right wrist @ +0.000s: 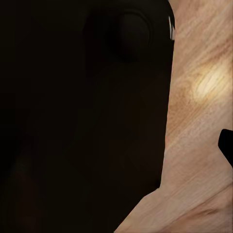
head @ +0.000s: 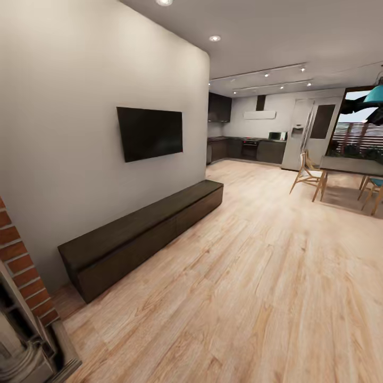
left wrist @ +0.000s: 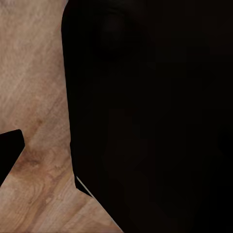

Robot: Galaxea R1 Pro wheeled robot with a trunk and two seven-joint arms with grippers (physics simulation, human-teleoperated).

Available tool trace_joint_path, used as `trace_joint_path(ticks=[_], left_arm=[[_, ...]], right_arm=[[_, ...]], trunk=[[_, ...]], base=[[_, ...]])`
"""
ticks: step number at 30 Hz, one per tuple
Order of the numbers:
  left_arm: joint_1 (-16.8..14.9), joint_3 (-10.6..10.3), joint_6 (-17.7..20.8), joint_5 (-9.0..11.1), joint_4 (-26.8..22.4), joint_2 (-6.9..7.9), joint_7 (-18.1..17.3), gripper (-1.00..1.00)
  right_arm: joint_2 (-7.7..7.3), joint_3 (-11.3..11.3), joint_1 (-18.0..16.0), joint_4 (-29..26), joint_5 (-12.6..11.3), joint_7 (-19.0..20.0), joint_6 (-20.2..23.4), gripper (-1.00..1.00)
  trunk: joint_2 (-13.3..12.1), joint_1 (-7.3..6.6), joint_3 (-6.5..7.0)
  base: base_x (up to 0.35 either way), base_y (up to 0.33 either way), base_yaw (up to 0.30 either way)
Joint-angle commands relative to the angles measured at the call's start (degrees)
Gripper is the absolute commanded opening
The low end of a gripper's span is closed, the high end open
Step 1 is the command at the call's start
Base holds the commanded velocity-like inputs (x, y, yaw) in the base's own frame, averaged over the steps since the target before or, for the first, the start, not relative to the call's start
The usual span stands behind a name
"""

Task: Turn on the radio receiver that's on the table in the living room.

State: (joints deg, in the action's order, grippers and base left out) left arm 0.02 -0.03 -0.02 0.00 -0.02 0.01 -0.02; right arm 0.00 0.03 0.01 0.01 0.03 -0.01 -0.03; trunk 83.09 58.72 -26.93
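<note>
The radio receiver and the low grey table are out of view. I stand on light wood plank floor (head: pixel 255 276) beside a beige wall (head: pixel 64 133). In the left wrist view a dark bulk of my own body (left wrist: pixel 155 116) covers most of the picture, with floor planks (left wrist: pixel 34 73) beside it and a black tip (left wrist: pixel 8 150) at the edge. The right wrist view is much the same: dark bulk (right wrist: pixel 82 116), floor (right wrist: pixel 199 97), a black tip (right wrist: pixel 226 145). Neither pair of jaws can be read.
A long dark wooden bench cabinet (head: pixel 143 234) runs along the left wall under a wall-mounted TV (head: pixel 150 132). A brick fireplace corner (head: pixel 21 276) is close at the lower left. At the far right stand a dining table (head: pixel 351 166) and chairs (head: pixel 308 173), with a kitchen (head: pixel 250 148) behind.
</note>
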Motion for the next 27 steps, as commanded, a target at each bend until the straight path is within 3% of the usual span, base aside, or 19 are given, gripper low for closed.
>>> trace_joint_path(ticks=[1, 4, 10, 27], left_arm=[[0.07, -0.3, -0.24, 0.01, -0.31, 0.23, -0.16, 1.0], [0.07, -0.3, -0.24, 0.03, -0.68, 0.25, -0.15, 1.0], [0.07, -0.23, -0.32, 0.04, -1.63, 0.5, -0.16, 1.0], [0.07, -0.23, -0.33, 0.07, -1.74, 0.52, -0.16, 1.0]], right_arm=[[-0.15, 0.31, -0.33, -0.34, 0.3, -0.08, -0.3, 1.0], [-0.16, 1.28, -1.06, -0.36, 0.45, -0.08, -0.41, 1.0], [0.24, 3.22, -1.56, -0.36, -1.41, -0.08, -1.53, 1.0], [0.13, 8.71, -1.61, -0.36, -6.86, -0.08, -1.73, 1.0]], trunk=[[-0.01, 0.01, 0.01], [-0.01, 0.01, 0.01], [-0.01, 0.01, 0.02], [-0.01, 0.01, 0.44]], base=[[0.0, 0.0, 0.0], [0.0, 0.0, 0.0], [0.0, 0.0, -0.03], [0.0, 0.0, -0.26]])
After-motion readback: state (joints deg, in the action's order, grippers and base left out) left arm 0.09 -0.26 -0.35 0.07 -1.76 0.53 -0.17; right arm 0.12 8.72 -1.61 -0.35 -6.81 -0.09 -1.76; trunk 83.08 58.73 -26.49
